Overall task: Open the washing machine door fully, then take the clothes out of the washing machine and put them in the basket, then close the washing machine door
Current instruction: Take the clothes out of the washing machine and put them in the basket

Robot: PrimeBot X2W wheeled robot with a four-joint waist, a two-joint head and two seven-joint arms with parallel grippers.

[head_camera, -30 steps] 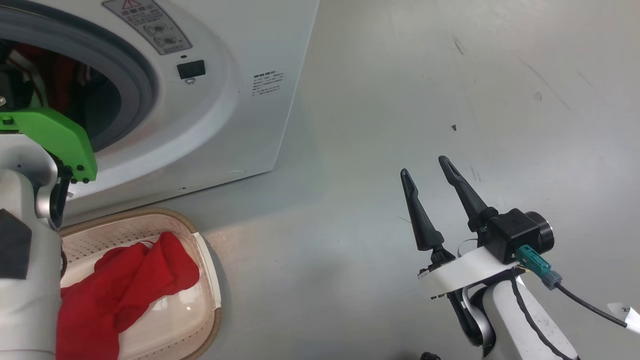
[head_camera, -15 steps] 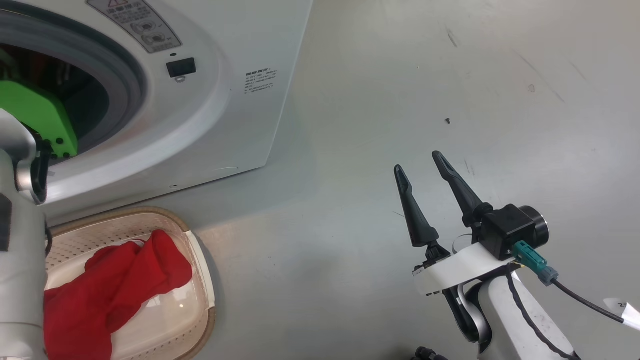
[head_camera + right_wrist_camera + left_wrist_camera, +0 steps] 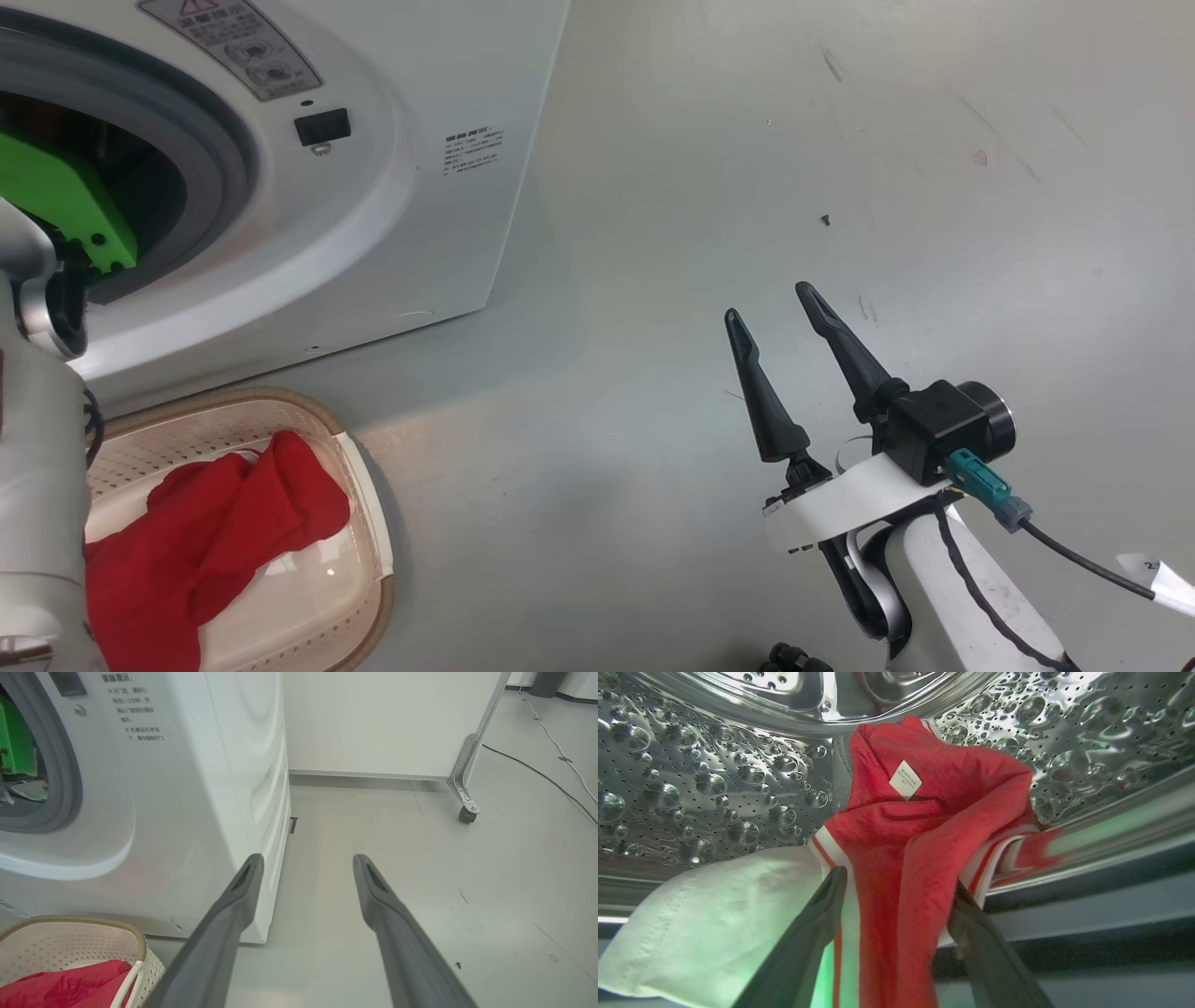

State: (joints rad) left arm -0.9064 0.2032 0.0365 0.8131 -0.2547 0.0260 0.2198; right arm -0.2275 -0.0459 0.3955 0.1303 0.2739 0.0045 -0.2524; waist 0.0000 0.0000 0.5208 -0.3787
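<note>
Clothes point(image 3: 924, 826): a red and white bunch, down in the drum, right between my fingers.
Left gripper point(image 3: 896, 879): a finger touches each side of the bunch. I cannot tell if I squeeze yet.
Feel: I think soft, light and floppy. It will hang and drag.
Best hold: the thick red fold, not the thin stripy edge.
Right gripper point(image 3: 768, 303): spread wide over the floor, holding nothing.
Basket point(image 3: 373, 523): beside the washer point(image 3: 448, 233), with one red piece point(image 3: 215, 532) inside.
Drum point(image 3: 714, 788): shiny, bumpy, behind the bunch.
</note>
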